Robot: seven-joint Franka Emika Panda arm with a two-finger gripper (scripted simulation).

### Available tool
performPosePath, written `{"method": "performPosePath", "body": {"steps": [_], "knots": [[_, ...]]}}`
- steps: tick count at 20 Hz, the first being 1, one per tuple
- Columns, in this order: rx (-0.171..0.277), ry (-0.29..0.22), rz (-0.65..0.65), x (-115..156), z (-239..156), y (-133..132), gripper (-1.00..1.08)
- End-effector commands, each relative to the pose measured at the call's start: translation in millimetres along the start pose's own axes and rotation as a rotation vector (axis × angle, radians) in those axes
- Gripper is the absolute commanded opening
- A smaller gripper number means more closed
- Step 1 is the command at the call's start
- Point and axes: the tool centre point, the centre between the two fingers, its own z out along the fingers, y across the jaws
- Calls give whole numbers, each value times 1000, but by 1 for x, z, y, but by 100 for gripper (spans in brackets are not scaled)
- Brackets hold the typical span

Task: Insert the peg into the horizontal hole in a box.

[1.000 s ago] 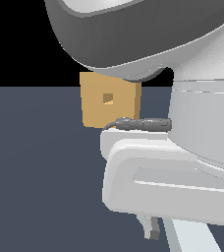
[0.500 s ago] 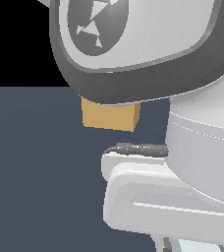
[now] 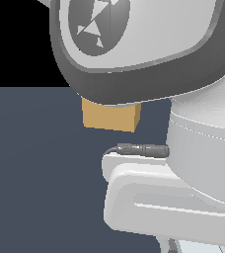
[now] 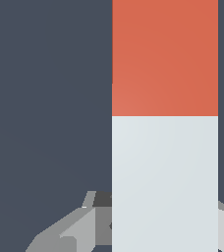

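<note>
A flat slate-blue table (image 3: 35, 173) runs under a black backdrop, and the white and grey arm fills most of the exterior view. Only the lower strip of the plain tan-orange box (image 3: 112, 117) shows beneath it; its horizontal hole is hidden. In the wrist view the long square peg, half red-orange and half white (image 4: 165, 118), looms close, with grey fingers (image 4: 79, 226) of the end effector at its white half. Whether they clamp it cannot be told. Good practice is probably to grip the white half firmly and keep the bar level and square to the hole.

arm housing (image 3: 139, 44) lower than before, now covering more of the box (image 3: 109, 117), hole hidden
</note>
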Motion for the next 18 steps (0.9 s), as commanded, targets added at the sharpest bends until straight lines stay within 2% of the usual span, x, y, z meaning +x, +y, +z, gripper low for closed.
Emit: {"method": "performPosePath", "body": {"steps": [1, 10, 18], "knots": [[0, 0, 0, 0, 0, 0, -100], [0, 0, 6, 8, -4, -8, -100], [0, 0, 21, 29, -14, -29, -100]]}}
